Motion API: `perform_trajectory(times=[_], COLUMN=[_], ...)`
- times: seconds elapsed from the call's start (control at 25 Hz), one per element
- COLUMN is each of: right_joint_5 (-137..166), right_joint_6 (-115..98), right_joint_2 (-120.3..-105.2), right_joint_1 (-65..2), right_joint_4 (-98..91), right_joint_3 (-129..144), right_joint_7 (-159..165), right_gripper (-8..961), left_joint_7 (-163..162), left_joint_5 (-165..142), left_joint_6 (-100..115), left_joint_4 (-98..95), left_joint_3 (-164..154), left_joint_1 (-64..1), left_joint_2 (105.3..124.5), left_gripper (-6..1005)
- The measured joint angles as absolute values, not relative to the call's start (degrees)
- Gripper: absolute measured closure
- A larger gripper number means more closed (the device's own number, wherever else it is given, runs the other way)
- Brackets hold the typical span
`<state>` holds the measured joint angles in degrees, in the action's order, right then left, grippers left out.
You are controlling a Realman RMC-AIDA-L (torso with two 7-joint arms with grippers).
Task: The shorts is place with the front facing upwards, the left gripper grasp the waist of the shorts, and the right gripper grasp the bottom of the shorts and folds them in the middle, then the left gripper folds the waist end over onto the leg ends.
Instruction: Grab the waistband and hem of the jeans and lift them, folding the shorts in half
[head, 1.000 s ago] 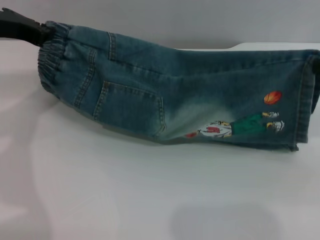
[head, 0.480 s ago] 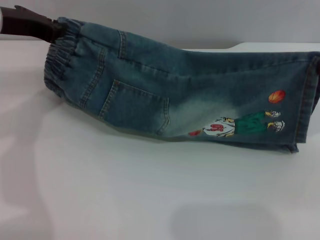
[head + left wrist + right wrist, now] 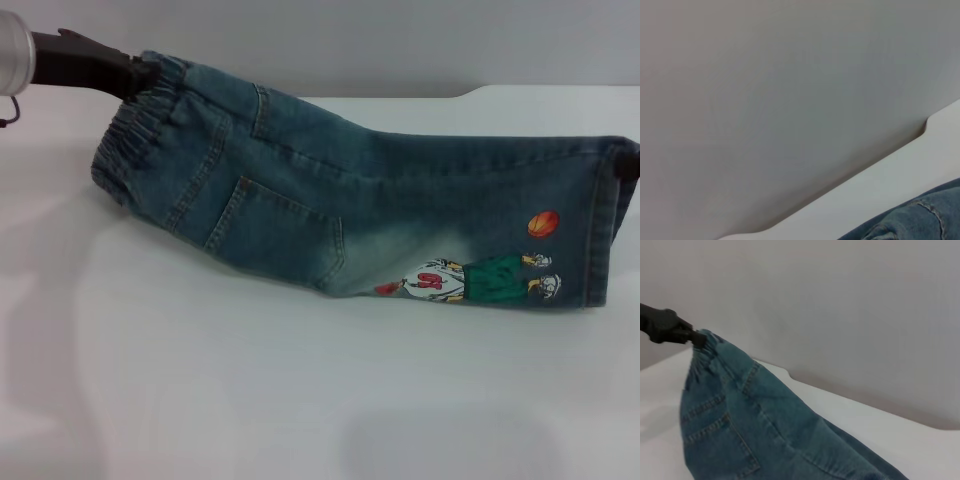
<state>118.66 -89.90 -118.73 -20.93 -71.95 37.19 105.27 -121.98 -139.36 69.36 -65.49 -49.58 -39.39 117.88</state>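
The blue-green denim shorts point(image 3: 380, 200) are folded lengthwise and stretched across the white table point(image 3: 250, 400), back pocket and cartoon player print point(image 3: 480, 278) facing me. My left gripper point(image 3: 138, 72) is shut on the top of the ruffled waist point(image 3: 130, 150) at the far left and holds it off the table. The right wrist view shows that same left gripper point(image 3: 692, 336) pinching the waist point(image 3: 702, 357). At the right edge my right gripper point(image 3: 628, 160) shows only as a dark tip, shut on the upper corner of the bottom of the shorts point(image 3: 600, 230).
A grey wall rises behind the table's far edge, which has a small step point(image 3: 470, 93). Bare white table surface lies in front of the shorts. In the left wrist view only the wall, the table edge point(image 3: 880, 185) and a corner of denim point(image 3: 920, 220) show.
My left gripper has carried the waist to the right, and its silver wrist has come into view. The leg end has drawn in from the right edge, the print shifting slightly left and down.
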Motion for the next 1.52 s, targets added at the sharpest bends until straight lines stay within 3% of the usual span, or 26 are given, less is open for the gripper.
perform_trajectory(times=[1.52], right_joint_5=[127.4], right_joint_6=[-73.1], right_joint_2=[-118.61], right_joint_1=[-26.4], right_joint_4=[-58.7], right_joint_3=[38.9], right_joint_7=[105.6], right_gripper=[932], left_joint_7=[-122.0], left_joint_5=[-134.2], left_joint_6=[54.9], left_joint_4=[-57.2], left_joint_3=[-55.7], left_joint_1=[-38.4], left_joint_2=[117.86], left_gripper=[957])
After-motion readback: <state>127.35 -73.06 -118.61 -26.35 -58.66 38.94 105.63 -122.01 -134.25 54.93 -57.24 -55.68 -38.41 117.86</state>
